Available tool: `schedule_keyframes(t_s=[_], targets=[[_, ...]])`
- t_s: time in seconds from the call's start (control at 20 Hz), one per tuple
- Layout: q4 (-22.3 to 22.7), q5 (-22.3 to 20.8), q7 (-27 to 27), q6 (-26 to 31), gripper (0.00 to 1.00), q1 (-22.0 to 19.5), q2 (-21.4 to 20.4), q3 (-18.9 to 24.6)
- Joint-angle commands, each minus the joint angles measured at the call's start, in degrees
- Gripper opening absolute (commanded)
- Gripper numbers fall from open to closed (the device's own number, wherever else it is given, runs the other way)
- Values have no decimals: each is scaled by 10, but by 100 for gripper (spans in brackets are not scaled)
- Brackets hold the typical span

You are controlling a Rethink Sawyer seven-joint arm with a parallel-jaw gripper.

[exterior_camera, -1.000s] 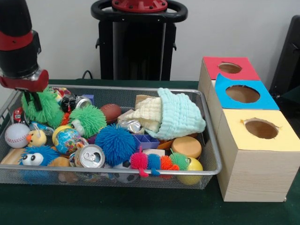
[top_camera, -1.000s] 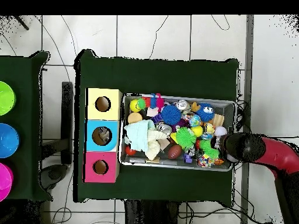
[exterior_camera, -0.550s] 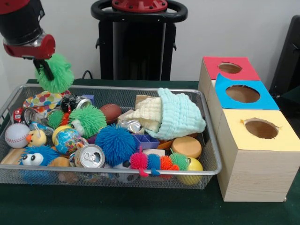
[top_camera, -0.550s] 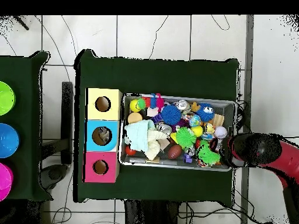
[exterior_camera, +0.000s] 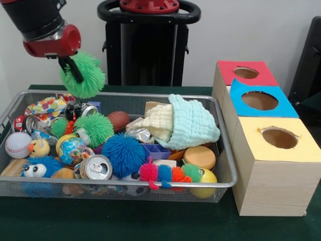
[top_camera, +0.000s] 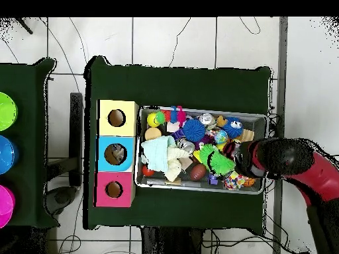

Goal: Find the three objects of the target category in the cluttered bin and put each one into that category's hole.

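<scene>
My gripper (exterior_camera: 74, 69) is shut on a green fuzzy ball (exterior_camera: 86, 78) and holds it in the air above the back left corner of the wire bin (exterior_camera: 150, 186). In the overhead view the gripper (top_camera: 241, 161) and the held ball (top_camera: 224, 164) hang over the bin's right part. Inside the bin lie another green fuzzy ball (exterior_camera: 94, 128), a small green one (exterior_camera: 59, 127), a blue fuzzy ball (exterior_camera: 123, 154) and a blue fuzzy toy with eyes (exterior_camera: 37, 168). To the right stand three boxes with holes: red top (exterior_camera: 228, 70), blue top (exterior_camera: 241, 103), yellow top (exterior_camera: 261, 145).
The bin also holds a baseball (exterior_camera: 18, 144), soda cans (exterior_camera: 96, 167), a small football (exterior_camera: 119, 120), folded cloths (exterior_camera: 188, 125), a coloured fuzzy caterpillar (exterior_camera: 168, 173) and a yellow ball (exterior_camera: 204, 182). Coloured bowls (top_camera: 5, 159) sit on a side table.
The gripper has risen out of the bin with the green fuzzy ball and moved toward the boxes. A small green ball and a spotted toy it covered now show.
</scene>
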Motion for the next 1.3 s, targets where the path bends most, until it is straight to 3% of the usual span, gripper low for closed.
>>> schedule_keyframes(t_s=[0.05,0.45,0.65,0.7,1.3], targets=[[65,65,137,-129,0,48,13,10],[104,121,149,-195,0,77,-1,-11],[91,137,141,-195,0,91,3,-32],[91,148,140,-195,100,100,0,-45],[67,158,115,-189,100,117,-4,-75]])
